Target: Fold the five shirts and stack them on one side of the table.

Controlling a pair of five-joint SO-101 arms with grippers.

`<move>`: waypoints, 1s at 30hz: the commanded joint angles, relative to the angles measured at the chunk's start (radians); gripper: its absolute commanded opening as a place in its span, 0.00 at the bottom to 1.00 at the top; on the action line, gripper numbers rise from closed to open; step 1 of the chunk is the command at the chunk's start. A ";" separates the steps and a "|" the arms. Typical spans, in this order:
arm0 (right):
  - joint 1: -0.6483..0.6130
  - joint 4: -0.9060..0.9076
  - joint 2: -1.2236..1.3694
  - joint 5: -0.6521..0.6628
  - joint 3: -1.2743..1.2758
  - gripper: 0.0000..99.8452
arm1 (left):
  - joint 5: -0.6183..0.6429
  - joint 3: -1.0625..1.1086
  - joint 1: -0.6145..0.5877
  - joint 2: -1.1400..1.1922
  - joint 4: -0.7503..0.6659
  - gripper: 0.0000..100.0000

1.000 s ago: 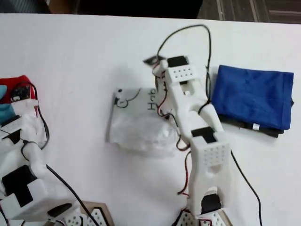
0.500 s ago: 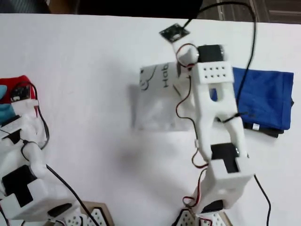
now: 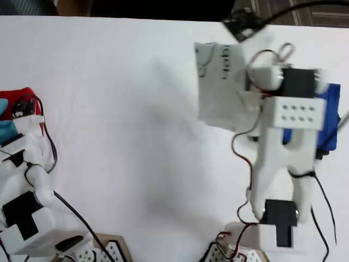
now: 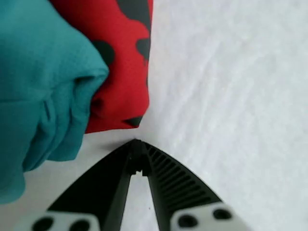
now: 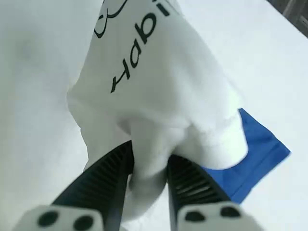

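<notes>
Table: one, white [image 3: 109,109], spanning the whole scene.
Arms: two, white with black motors. The right arm [image 3: 286,164] rises from the near right and stretches toward the far side. The left arm [image 3: 27,185] sits folded at the near left corner.
Shirts in view: four, one each of white, blue, teal and red.
White shirt [image 3: 221,82]: one, at the far right, hanging bunched above the table, just left of the blue one. It is plain white with black lettering and a looping black line drawing [image 5: 144,62]; one end is gathered into a thick fold.
Blue shirt [image 3: 331,125]: one, folded flat at the right edge of the table. In the wrist view a corner shows beyond the white cloth [image 5: 250,159]. From above, the right arm covers most of it.
Teal shirt [image 4: 38,86]: one, rumpled at the left edge [image 3: 4,131], lying against the red one.
Red shirt [image 4: 120,57]: one, with black patches, at the left edge [image 3: 19,94], far of the left arm.
Right pincer [image 5: 149,154]: black, ribbed, pinching the gathered fold of the white shirt.
Left pincer [image 4: 138,144]: black, tips pressed together on nothing, just beside the red shirt's edge.
Wires [image 3: 242,147]: several, red and black, looping along the right arm.
</notes>
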 commanded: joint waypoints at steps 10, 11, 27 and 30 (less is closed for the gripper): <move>0.255 -0.042 0.005 0.184 -0.041 0.02 | 0.011 0.002 0.011 -0.020 -0.009 0.03; 0.274 -0.050 0.028 0.192 -0.041 0.02 | 0.011 0.002 0.011 -0.020 -0.009 0.03; 0.473 -0.352 0.444 0.351 -0.051 0.02 | 0.011 0.002 0.011 -0.020 -0.009 0.03; 0.495 -0.407 0.495 0.371 -0.051 0.02 | 0.009 0.002 0.011 -0.020 -0.009 0.03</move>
